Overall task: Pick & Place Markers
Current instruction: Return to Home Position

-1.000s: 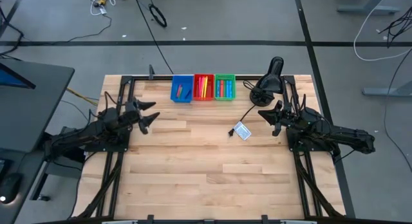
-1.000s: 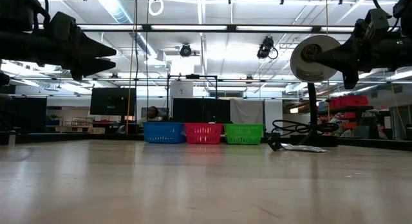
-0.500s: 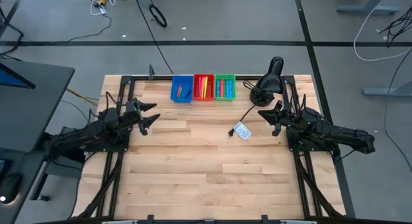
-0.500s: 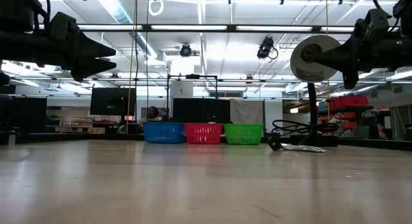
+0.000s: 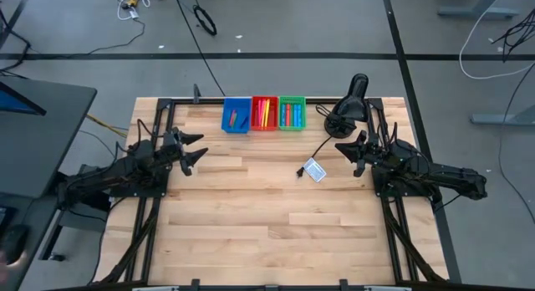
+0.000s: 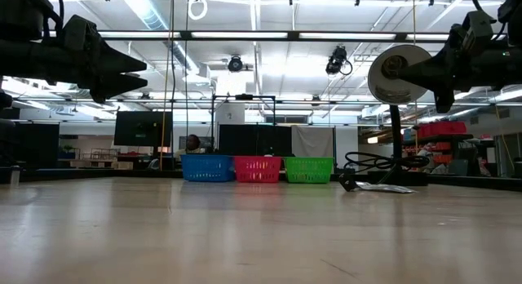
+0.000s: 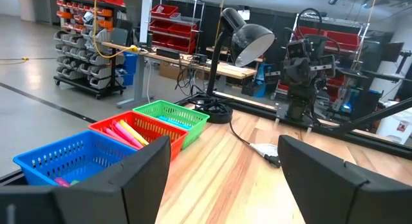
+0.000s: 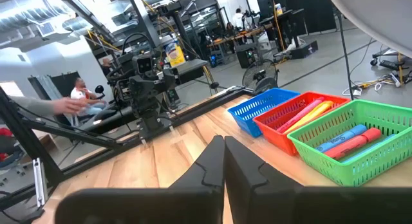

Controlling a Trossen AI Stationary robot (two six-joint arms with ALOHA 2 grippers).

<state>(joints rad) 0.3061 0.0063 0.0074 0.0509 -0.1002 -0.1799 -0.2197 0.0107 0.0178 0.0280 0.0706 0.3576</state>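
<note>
The markers lie inside three bins at the table's far edge: a few in the blue bin (image 5: pixel 236 115), yellow and pink ones in the red bin (image 5: pixel 264 114), blue and red ones in the green bin (image 5: pixel 292 113). My left gripper (image 5: pixel 197 149) hovers open at the table's left side, level, above the wood, with nothing between its fingers. My right gripper (image 5: pixel 341 147) hovers shut at the right side, pointing toward the table's middle. Both stand clear of the bins.
A black desk lamp (image 5: pixel 349 103) stands at the far right corner, its cable running to a small white-and-blue card (image 5: pixel 314 170) on the wood. A person (image 8: pixel 80 95) sits beyond the table's left side. The table's middle and near half are bare wood.
</note>
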